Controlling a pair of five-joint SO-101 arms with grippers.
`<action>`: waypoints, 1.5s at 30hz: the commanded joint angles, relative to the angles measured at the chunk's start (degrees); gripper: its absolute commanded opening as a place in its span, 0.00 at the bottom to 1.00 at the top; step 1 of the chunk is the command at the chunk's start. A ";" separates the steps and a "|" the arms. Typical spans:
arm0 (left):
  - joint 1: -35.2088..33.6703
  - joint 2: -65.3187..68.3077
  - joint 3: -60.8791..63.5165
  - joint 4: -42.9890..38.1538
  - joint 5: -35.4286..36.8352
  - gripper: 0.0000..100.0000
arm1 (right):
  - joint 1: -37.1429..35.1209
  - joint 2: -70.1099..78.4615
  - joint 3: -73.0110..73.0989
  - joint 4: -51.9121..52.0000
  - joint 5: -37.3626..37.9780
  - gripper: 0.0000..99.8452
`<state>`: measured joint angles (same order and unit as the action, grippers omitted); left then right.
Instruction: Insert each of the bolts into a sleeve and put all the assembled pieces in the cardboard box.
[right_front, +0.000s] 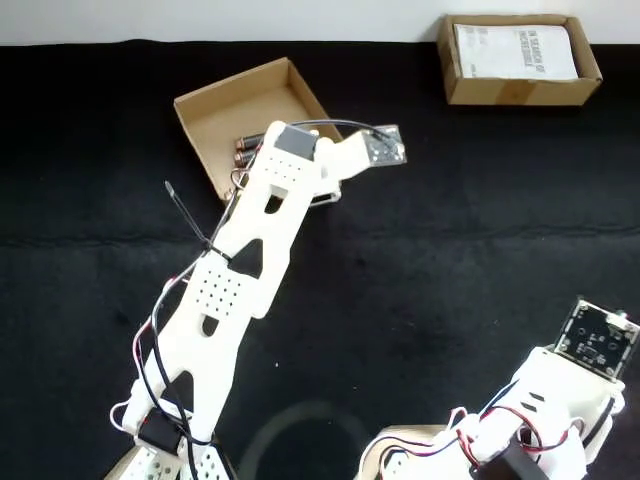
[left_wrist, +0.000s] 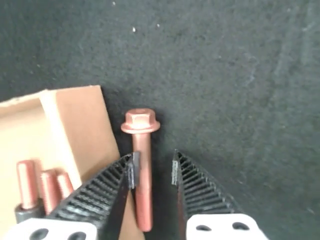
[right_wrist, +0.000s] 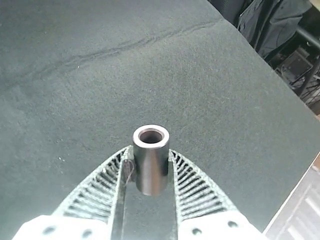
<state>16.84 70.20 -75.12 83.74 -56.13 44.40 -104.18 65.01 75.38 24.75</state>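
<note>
The copper bolt (left_wrist: 142, 150) lay lengthwise between the left gripper (left_wrist: 153, 167)'s half-open jaws, head pointing away; the right gripper (right_wrist: 150, 159) clamped a sleeve (right_wrist: 150, 167).

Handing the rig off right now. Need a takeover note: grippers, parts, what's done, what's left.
Left gripper: open, with its fingers either side of a copper bolt. The bolt seems to lie on the table just outside the cardboard box wall and is not yet gripped.
Right gripper: shut on a sleeve, bore end pointing away from the wrist, over the table.
Done: three bolts are in the box, and at least one shows a dark sleeve.
Left: grip the bolt, insert it into the held sleeve, and put that piece in the box.
</note>
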 joint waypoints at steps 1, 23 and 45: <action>-1.36 0.92 -1.45 -4.48 -0.97 0.13 | 0.75 -0.31 0.04 -1.19 1.85 0.01; -2.42 4.88 -1.63 -11.08 -0.79 0.01 | 0.75 -0.40 -0.66 -0.92 4.57 0.01; -3.30 -32.13 -19.91 17.05 27.60 0.01 | -21.05 -0.40 -0.66 -12.26 -20.48 0.01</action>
<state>15.25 48.48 -92.35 100.09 -31.34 30.07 -104.26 65.01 66.59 9.19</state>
